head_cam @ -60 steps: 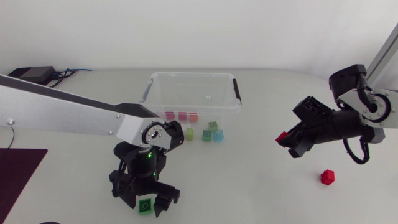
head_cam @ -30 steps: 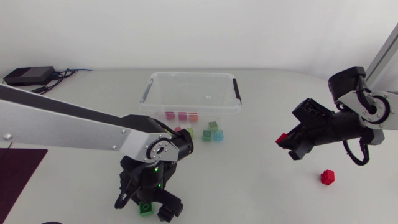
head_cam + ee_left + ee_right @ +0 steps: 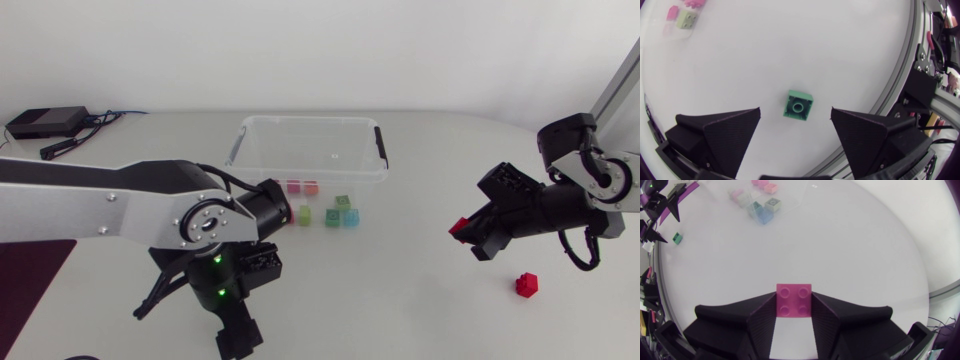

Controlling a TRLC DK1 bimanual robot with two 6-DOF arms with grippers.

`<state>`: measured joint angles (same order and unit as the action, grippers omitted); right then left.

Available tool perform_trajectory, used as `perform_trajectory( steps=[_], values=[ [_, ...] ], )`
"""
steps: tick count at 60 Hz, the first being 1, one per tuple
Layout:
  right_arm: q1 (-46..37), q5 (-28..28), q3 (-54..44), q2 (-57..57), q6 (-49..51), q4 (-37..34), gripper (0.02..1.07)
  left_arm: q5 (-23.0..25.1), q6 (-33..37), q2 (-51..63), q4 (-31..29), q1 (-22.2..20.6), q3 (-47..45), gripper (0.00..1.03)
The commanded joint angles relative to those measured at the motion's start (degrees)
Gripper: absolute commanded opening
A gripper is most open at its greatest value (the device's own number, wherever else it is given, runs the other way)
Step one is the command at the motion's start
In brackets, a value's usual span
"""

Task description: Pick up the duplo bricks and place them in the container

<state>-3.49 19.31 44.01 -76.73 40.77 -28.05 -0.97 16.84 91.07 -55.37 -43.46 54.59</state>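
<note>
Front-left of the container (image 3: 310, 119), my left gripper (image 3: 795, 111) hovers over one green brick (image 3: 799, 105) lying on the desk (image 3: 850, 45). Fingers wide, not touching it. This is the grasp step: next I lower and close. Right of the container, the right gripper (image 3: 794, 296) fingers clamp one held red brick (image 3: 794, 301), which needs carrying over. One loose red brick (image 3: 526, 285) lies farther right. About six small bricks (image 3: 332, 217) sit at the container's front.

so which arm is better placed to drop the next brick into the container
Right: the right jaws are shut on a brick, so it likely only needs carrying to the container. The left jaws stand open either side of the green brick lying on the table.
</note>
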Motion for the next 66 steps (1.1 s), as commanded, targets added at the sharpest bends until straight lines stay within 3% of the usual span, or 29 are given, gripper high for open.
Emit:
perform_trajectory(
  steps=[1,9,21,36,41,43,44,45,59,66],
  values=[
    [-0.56,0.38,-1.65,0.26,1.68,0.54,0.24,-0.35,5.48,-1.15,0.0,0.66,-2.56,0.99],
    [-0.91,0.38,-1.29,-0.09,1.94,0.54,0.24,-0.43,11.11,-2.65,6.16,-0.22,-9.24,0.99],
    [-0.91,0.38,-1.12,-0.53,1.94,0.81,0.24,-0.43,13.04,-2.12,12.13,0.4,-11.26,0.99],
    [-1.08,0.46,-1.12,-0.88,2.2,1.16,0.24,-0.35,13.57,0.08,14.51,1.54,-12.58,0.97],
    [-1.08,0.73,-1.73,-0.79,2.47,1.16,0.24,-0.35,13.48,0.69,14.94,2.51,-13.1,0.82],
    [-1.08,0.82,-2.09,-0.79,2.47,1.16,0.24,-0.35,13.22,1.04,15.3,2.86,-13.28,0.7],
    [-1.0,0.82,-2.26,-0.61,2.47,1.16,0.24,-0.35,13.13,1.22,16.0,3.21,-13.45,0.57],
    [-0.91,0.82,-2.44,-0.53,2.47,1.25,0.24,-0.43,13.04,1.31,16.35,3.38,-13.45,0.51],
    [1.29,1.96,0.29,5.36,0.97,-2.27,0.24,-0.26,13.13,-0.19,16.44,4.35,-13.89,0.44],
    [4.28,2.49,4.95,8.35,-2.45,-5.17,0.24,-0.17,13.66,-6.43,12.92,4.97,-12.49,0.43]
  ],
)
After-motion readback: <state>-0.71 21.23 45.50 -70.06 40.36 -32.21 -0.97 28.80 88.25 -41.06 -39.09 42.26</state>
